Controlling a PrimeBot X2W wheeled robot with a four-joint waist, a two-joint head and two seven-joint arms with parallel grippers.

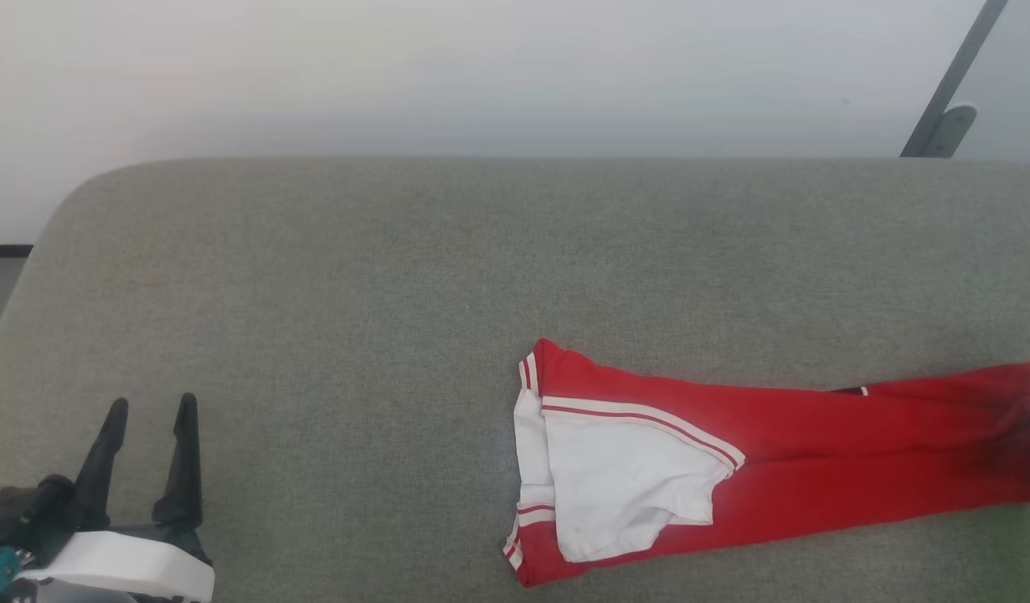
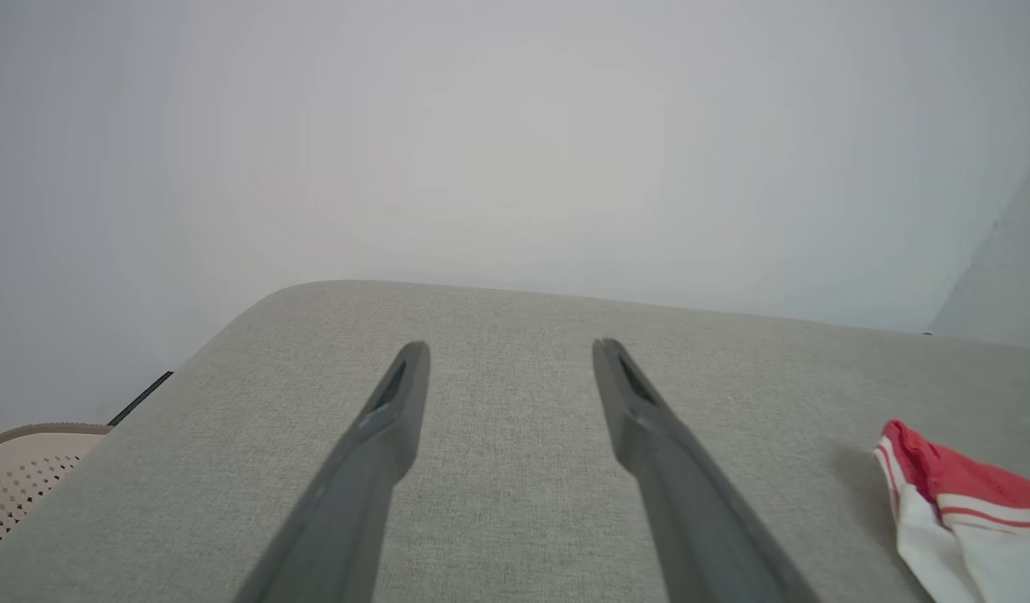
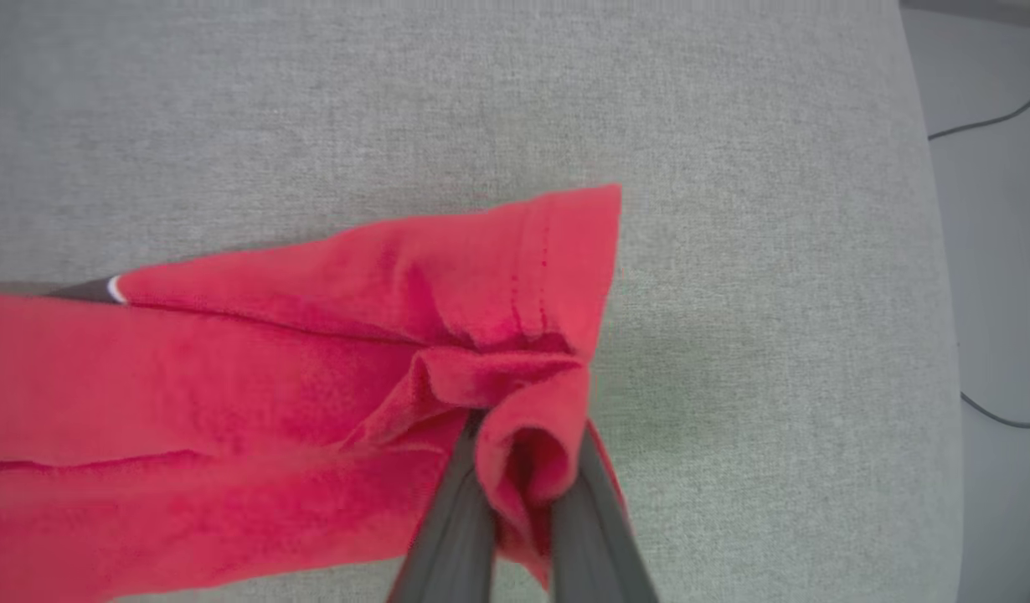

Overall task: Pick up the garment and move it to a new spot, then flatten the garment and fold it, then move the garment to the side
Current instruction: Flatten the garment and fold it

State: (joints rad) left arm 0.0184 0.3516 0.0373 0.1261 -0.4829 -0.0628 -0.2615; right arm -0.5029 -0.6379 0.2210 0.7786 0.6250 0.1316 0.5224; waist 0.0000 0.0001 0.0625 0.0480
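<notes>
The garment, red with a white sleeve and striped trim, lies stretched in a long band across the right half of the grey cushion, its right end running past the frame edge. In the right wrist view my right gripper is shut on a bunched fold of the garment near its red hem corner. My left gripper stands open at the lower left of the head view, well left of the garment, with nothing between its fingers. The left wrist view has the same open left gripper over bare cushion, with the garment's sleeve end at its right edge.
The cushion's rounded left corner drops off towards a pale wall. A dark slanted pole stands behind at the upper right. A perforated beige basket shows beyond the left edge. Cables lie on the floor past the cushion's right edge.
</notes>
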